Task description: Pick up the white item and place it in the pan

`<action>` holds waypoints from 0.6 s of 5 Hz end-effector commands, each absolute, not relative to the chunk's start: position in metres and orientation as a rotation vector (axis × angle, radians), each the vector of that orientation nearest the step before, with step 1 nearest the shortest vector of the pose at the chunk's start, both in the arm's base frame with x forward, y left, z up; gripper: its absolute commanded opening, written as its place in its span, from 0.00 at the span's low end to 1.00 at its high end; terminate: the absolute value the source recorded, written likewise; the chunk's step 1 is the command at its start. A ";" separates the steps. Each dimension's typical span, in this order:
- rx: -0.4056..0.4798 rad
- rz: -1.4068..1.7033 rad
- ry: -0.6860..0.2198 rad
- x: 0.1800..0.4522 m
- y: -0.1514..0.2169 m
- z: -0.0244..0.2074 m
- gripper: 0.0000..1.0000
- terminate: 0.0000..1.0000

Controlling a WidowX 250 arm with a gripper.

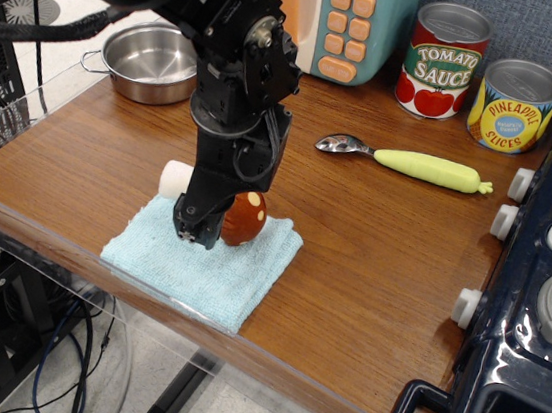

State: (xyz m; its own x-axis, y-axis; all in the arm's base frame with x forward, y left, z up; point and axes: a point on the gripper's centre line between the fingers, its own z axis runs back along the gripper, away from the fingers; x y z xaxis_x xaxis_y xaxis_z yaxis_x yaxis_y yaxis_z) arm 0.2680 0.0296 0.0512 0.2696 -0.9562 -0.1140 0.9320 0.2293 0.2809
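Folded light-blue cloth (203,263) on the wooden counter (372,249) carries the toy mushroom (244,218), its brown spotted cap and white stem partly hidden by the black hand (197,232). Finger spacing cannot be made out. Small round steel pan (153,62) sits well apart, far left, partly occluded by the arm.

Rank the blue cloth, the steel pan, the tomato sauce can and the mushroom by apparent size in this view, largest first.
1. blue cloth, though it lies nearest the camera.
2. steel pan.
3. tomato sauce can; its visible face comes close to the pan's, so this order is unsure.
4. mushroom, partly hidden by the gripper.
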 end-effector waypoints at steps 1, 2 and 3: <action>0.319 -1.301 -0.088 0.268 0.030 0.051 1.00 0.00; 0.298 -1.311 -0.105 0.272 0.025 0.054 1.00 0.00; 0.273 -1.337 -0.121 0.283 0.022 0.047 1.00 0.00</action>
